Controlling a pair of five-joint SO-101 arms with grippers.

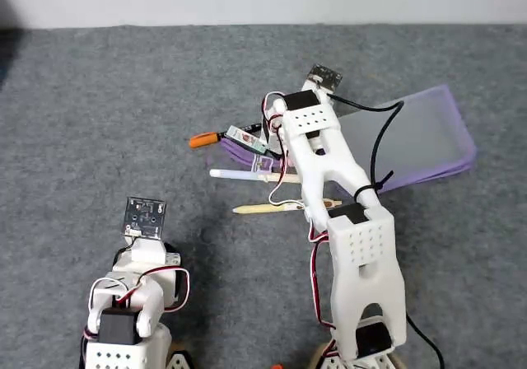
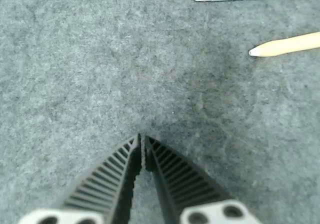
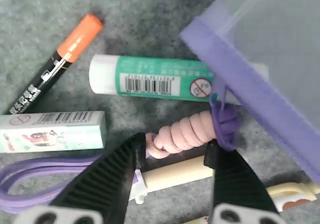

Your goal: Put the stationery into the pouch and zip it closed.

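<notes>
My right jaws (image 3: 175,144) stand wide open with nothing held. They straddle a pink ribbed piece (image 3: 182,131) that touches the purple knotted pull cord (image 3: 222,121) of the pouch (image 3: 265,44); I cannot tell whether the two are joined. My left jaws (image 2: 142,139) are pinched together, empty, over bare grey bench (image 2: 100,59), well apart from the pile.

The pouch lies flat on the bench, its purple-bound edge just beside the stationery and one corner over the end of the glue stick (image 3: 150,79). I judge it thin, limp and light. It will likely slide and fold if pushed, so the stitched purple edge or the cord is the place to grip. The stationery looks light and stiff, with smooth round barrels apt to roll, so I would take each piece across mid-barrel.

My count:
- one pouch
- one glue stick
- one orange-capped marker (image 3: 55,64)
- one small box (image 3: 50,131)
- two pens: a white pen (image 1: 239,174) and a cream pen (image 1: 268,208)
- one purple loop (image 3: 35,174)
</notes>
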